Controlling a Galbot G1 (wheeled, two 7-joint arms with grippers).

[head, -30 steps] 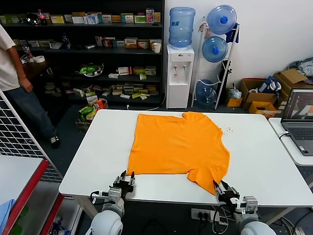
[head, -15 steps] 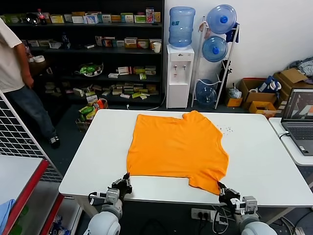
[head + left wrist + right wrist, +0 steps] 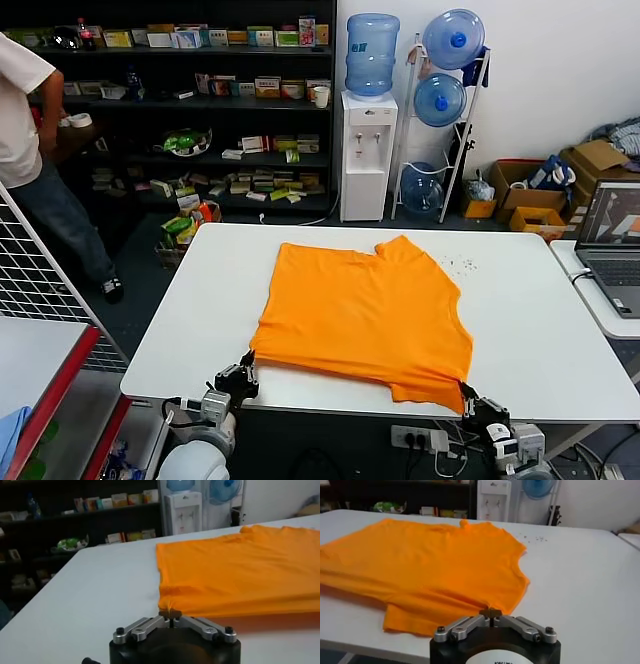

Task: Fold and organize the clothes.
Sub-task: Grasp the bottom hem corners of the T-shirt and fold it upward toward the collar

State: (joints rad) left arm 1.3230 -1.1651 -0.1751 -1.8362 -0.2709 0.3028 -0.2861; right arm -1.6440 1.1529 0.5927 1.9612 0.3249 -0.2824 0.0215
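Left gripper (image 3: 240, 378) sits at the surface's (image 3: 560, 340) near edge toward its left corner, fingers pinched closed on the near left corner of the shirt (image 3: 365, 315); in the left wrist view that gripper (image 3: 171, 614) has the cloth (image 3: 240, 570) bunched between its tips and lifted slightly off the surface (image 3: 90, 600). Right gripper (image 3: 478, 405) is at the near edge toward the right corner, closed on the shirt's near right corner; the right wrist view shows this gripper (image 3: 491, 613) pinching the sleeve (image 3: 470, 605). The orange shirt lies spread across the middle of the surface, its near edge raised between both grippers.
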